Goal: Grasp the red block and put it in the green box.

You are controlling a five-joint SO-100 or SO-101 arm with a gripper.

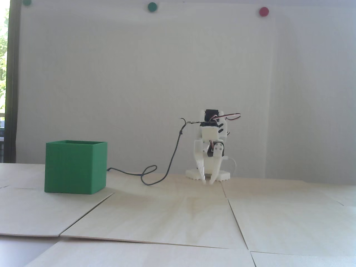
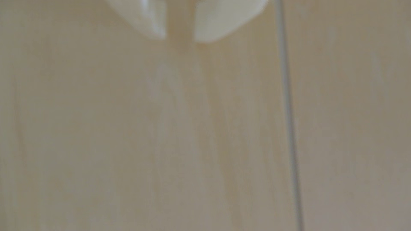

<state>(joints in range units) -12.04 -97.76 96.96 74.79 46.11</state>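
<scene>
The green box (image 1: 75, 167) stands on the left of the wooden table in the fixed view, its open top facing up and its inside hidden. The red block shows in neither view. My white gripper (image 1: 208, 182) hangs at the back centre, well to the right of the box, pointing down at a slant with its tips at the table surface. In the wrist view my gripper (image 2: 180, 38) enters from the top edge, blurred. Its two fingertips (image 2: 213, 24) stand a narrow slit apart, and only bare wood shows between them.
A black cable (image 1: 147, 178) loops across the table between the box and the arm's white base (image 1: 192, 173). The table is made of pale wooden panels with seams (image 2: 289, 115). Round green (image 1: 152, 7) and red (image 1: 263, 11) dots sit on the white wall.
</scene>
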